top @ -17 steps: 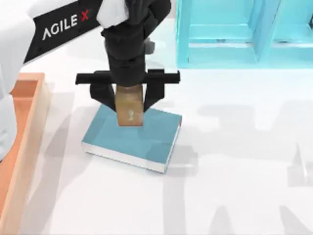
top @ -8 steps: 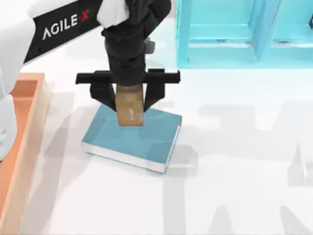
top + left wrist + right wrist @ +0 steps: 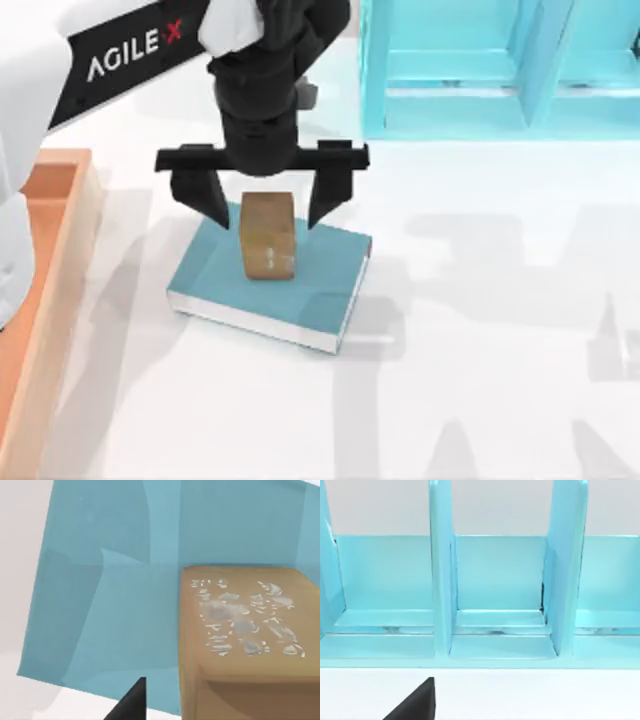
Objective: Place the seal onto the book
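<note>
Seal, a tan-brown block taller than wide with a flaky pale mark on one face, stands upright on the book, between the spread fingers of our left gripper, which touch neither side. We judge the placing done; only withdrawal remains. Below the gripper, the thick teal hardcover is smooth and matte, with white page edges. Our right gripper sits parked facing the teal shelf unit.
</note>
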`<state>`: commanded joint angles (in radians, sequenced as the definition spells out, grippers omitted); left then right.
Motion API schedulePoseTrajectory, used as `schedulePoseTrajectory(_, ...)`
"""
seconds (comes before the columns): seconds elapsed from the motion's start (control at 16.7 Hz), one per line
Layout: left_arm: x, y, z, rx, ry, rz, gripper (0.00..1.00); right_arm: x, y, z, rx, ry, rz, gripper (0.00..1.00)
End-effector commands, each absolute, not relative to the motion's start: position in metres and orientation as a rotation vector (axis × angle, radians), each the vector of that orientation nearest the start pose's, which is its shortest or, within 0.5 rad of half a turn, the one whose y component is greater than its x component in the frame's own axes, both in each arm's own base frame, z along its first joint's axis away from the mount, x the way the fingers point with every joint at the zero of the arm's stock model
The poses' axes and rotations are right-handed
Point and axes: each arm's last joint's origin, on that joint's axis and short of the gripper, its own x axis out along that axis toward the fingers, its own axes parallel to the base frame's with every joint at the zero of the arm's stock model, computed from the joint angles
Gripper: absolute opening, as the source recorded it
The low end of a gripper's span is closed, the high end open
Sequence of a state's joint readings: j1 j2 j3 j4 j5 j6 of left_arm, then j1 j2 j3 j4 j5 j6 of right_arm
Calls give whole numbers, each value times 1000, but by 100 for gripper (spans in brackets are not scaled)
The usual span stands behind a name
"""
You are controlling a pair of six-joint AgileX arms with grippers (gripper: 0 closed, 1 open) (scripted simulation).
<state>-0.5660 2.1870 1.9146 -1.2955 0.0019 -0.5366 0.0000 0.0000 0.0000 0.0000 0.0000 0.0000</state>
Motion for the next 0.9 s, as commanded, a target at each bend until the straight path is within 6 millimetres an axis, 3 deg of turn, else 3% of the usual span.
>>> schedulePoseTrajectory(0.54, 367, -226, 208, 14, 1569, -14, 100, 106, -1, 160, 0, 0, 0, 100)
schedulePoseTrajectory(0.9, 367, -226, 237, 15, 1570, -14, 100, 106, -1, 160, 0, 0, 0, 100)
